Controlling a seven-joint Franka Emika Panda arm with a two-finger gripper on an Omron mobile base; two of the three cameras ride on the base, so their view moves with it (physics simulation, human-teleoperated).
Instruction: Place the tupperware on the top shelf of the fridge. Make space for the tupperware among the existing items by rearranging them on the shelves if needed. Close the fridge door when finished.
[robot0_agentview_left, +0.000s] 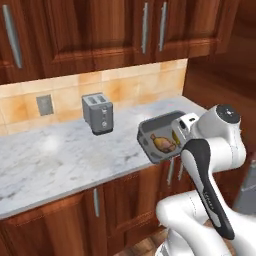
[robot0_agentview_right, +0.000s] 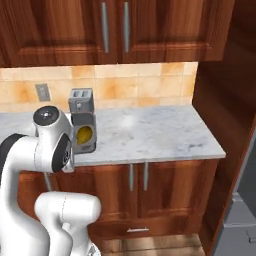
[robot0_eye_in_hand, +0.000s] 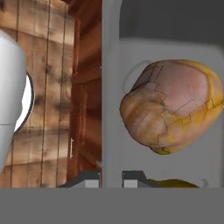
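Observation:
The tupperware (robot0_agentview_left: 146, 134) is a shallow grey tub held roughly level in the air, just off the counter's front edge. Orange-brown roast chicken (robot0_agentview_left: 163, 144) shows inside it. My gripper (robot0_agentview_left: 182, 129) is shut on the tub's right rim. In the hand view the fingertips (robot0_eye_in_hand: 135, 177) clamp the tub's grey wall (robot0_eye_in_hand: 111, 87), and the chicken (robot0_eye_in_hand: 175, 109) looms close beside them. From the right base view the tupperware (robot0_agentview_right: 85, 131) shows its open inside beside my arm. The fridge's shelves and the groceries are out of view.
A grey toaster (robot0_agentview_left: 100, 113) stands on the marble counter (robot0_agentview_left: 45, 160) against the tiled wall. Dark wood cabinets run above and below. A tall wood panel (robot0_agentview_right: 225, 125) closes the counter's right end, with a grey surface (robot0_agentview_right: 246, 200) beyond it.

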